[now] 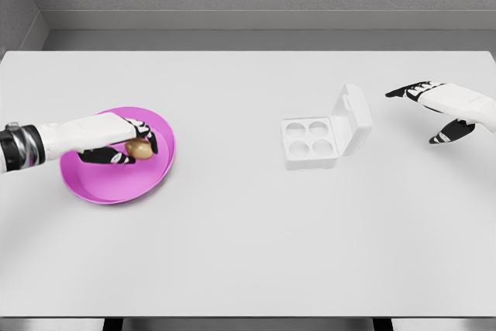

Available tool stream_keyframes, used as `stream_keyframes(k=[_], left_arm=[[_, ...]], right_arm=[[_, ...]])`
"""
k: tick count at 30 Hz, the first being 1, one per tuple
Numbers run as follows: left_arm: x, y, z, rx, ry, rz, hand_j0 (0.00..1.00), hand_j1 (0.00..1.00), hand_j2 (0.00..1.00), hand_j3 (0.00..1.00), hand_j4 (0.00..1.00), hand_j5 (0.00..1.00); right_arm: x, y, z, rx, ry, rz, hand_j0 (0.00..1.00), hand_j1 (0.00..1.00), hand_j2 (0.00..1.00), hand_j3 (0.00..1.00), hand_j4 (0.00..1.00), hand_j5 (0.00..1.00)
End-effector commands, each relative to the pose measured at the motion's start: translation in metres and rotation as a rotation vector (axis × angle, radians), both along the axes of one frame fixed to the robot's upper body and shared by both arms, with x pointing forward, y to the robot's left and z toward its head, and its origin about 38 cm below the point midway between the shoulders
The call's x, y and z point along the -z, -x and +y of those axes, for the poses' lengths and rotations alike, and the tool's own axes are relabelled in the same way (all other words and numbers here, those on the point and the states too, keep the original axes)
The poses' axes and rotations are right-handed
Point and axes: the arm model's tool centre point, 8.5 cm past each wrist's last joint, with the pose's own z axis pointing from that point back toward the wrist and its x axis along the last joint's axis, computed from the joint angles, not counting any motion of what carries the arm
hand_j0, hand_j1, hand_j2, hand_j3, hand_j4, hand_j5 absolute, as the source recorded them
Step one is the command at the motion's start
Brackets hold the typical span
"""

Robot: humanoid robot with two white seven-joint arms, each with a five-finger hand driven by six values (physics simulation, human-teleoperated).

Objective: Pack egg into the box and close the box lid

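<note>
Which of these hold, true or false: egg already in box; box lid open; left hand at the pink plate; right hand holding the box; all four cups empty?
1. The egg sits in the box. False: it is over the pink plate, in the fingers of the left hand.
2. The box lid is open. True.
3. The left hand is at the pink plate. True.
4. The right hand holds the box. False: it is apart from the box, to its right, fingers spread and empty.
5. All four cups are empty. True.
</note>
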Motion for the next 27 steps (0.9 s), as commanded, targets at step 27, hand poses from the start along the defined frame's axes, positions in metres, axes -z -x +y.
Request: stream_keyframes(k=[27], left_arm=[[-0.029,-0.009,-0.085,0.129,0.170,-0.120,0.36,0.36,0.36,0.36,0.36,0.36]], right_arm=[[-0.001,0.000,0.001,0.001,-0.007,-0.002,1.00,1.00,1.00,1.00,1.00,1.00]])
